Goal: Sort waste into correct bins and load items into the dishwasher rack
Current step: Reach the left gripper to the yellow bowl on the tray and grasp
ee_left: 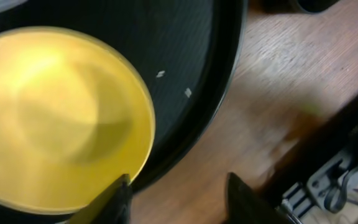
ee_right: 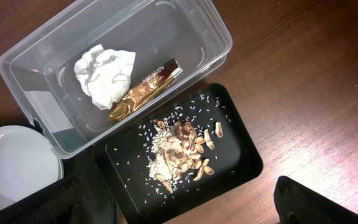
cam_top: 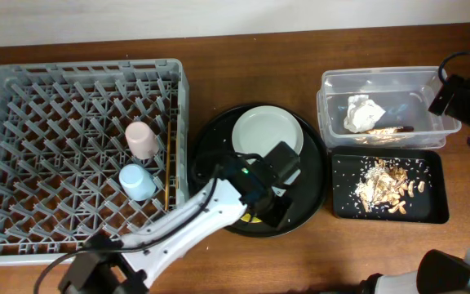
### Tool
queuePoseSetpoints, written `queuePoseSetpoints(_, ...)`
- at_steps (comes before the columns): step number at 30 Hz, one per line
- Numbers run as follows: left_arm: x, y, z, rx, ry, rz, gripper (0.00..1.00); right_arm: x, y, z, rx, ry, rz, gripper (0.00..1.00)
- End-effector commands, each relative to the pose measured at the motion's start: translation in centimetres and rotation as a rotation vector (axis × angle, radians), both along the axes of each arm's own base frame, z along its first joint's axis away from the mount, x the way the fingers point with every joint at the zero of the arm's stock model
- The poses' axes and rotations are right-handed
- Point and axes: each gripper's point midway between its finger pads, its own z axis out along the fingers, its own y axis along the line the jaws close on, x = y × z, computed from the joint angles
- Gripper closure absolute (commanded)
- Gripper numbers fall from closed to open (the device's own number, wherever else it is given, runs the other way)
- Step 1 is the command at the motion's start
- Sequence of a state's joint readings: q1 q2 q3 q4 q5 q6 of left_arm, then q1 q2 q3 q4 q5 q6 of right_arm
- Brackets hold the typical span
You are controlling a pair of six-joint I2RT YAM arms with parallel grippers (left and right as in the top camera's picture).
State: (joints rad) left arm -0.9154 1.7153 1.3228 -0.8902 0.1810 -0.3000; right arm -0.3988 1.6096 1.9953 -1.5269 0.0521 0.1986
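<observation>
1. The large square grey plastic dishwasher rack point(cam_top: 88, 67) with upright pegs fills the left of the overhead view.
2. The large round black tray point(cam_top: 210, 139) sits at centre, just right of the rack.
3. The clear rectangular plastic tub point(cam_top: 382, 75) is at upper right. The shallow black rectangular tray point(cam_top: 431, 204) lies just below it.
4. The left gripper point(ee_left: 176, 205) hangs over the round tray's lower part. Its fingers are spread and hold nothing; one fingertip overlaps the bowl's rim.
5. The right gripper point(ee_right: 179, 208) is at the far right edge overhead, above the tub's corner. Its fingers are wide apart and empty.
6. The pale grey-white round plate point(cam_top: 263, 131) lies in the round tray's upper half.
7. The small yellow bowl point(ee_left: 55, 118) rests on the round tray near its lower rim, mostly hidden overhead by the arm.
8. The pink cup point(cam_top: 141, 139) and the light blue cup point(cam_top: 137, 181) stand in the rack's right half, pink above blue in the frame.
9. The crumpled white paper napkin point(ee_right: 104, 74) lies in the tub, touching the long shiny gold wrapper point(ee_right: 145, 90).
10. The tan crumbly food scraps point(ee_right: 179, 146) are piled in the rectangular tray.
11. The thin wooden chopsticks point(cam_top: 166, 175) lie in the rack along its right wall.
</observation>
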Motion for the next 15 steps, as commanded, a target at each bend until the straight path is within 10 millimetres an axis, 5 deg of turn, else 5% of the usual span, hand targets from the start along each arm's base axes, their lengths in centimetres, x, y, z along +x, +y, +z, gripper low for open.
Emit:
queuePoseSetpoints(1,-0.2,-1.3,0.0,-0.023,-0.035,-0.025,0.06,0.0,-0.2,0.1,-0.013,0.006,0.000,0.01)
queuePoseSetpoints(3,-0.7,-2.2,-0.3,-0.025,-0.048,-0.050,0.01,0.0,-0.2,0.1,-0.013,0.006,0.000,0.01)
queuePoseSetpoints(4,-1.0,-2.9,-1.0,-0.016,-0.059,-0.067,0.09,0.0,-0.2,0.1,-0.013,0.006,0.000,0.01)
queuePoseSetpoints(5,-1.0,-3.1,-1.8,0.014,-0.085,-0.075,0.32,0.0,-0.2,0.1,-0.013,0.006,0.000,0.01)
queuePoseSetpoints(8,0.3,-2.1,-3.7,0.131,-0.175,-0.057,0.56,0.0,-0.2,0.1,-0.013,0.006,0.000,0.01)
queuePoseSetpoints(15,1.7,-1.0,-5.2,0.217,-0.226,-0.009,0.56,0.0,-0.2,0.1,-0.013,0.006,0.000,0.01)
